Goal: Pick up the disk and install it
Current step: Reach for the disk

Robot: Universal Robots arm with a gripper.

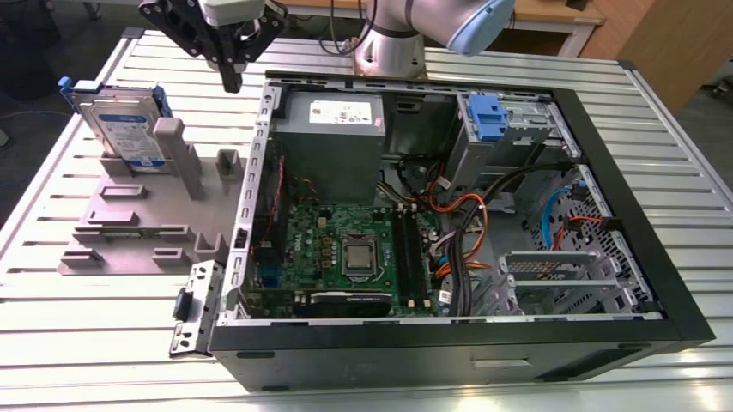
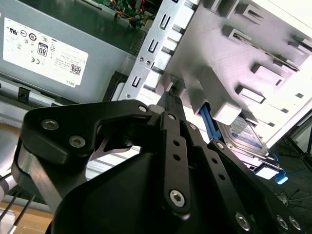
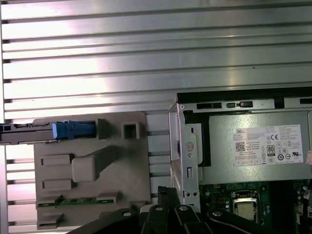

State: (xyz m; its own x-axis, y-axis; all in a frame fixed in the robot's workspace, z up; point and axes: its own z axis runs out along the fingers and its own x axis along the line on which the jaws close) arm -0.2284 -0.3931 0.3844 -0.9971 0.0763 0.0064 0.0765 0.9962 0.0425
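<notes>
Over on exterior view's left, seeing the disk (image 1: 124, 129) standing on edge in a slot of the grey fixture (image 1: 126, 233), label facing out, blue frame showing along top. Prob. being propped upright like that for leaving both flat faces open to a pinch from above. Not being touched by anything.

Sliding right: finding the gripper (image 1: 233, 83) hanging over the gap btw fixture & PC case (image 1: 458, 348), fingers pointing down, tips pressed together, pinching nothing. Sitting apart from disk, off to its right in exterior view and closer to the case wall. Confirming same in first wrist view: gripper (image 3: 165, 195) over the strip of table (image 3: 146, 58) beside the case's perforated side, disk (image 3: 29, 132) lying edge-on at fixture's far end. Judging pick-up as not yet begun.

Further right: case lying on its side w/ panel off, presumably for giving top-down reach into the bays. Passing the power supply (image 1: 332, 146) w/ white sticker at the back, motherboard (image 1: 343, 249) below it, then a bare blue clip (image 1: 487, 116) parked in the rear corner bay. Ending at exterior view's right w/ a metal cage (image 1: 550, 279) near the front, orange & blue cables running just beside it.
</notes>
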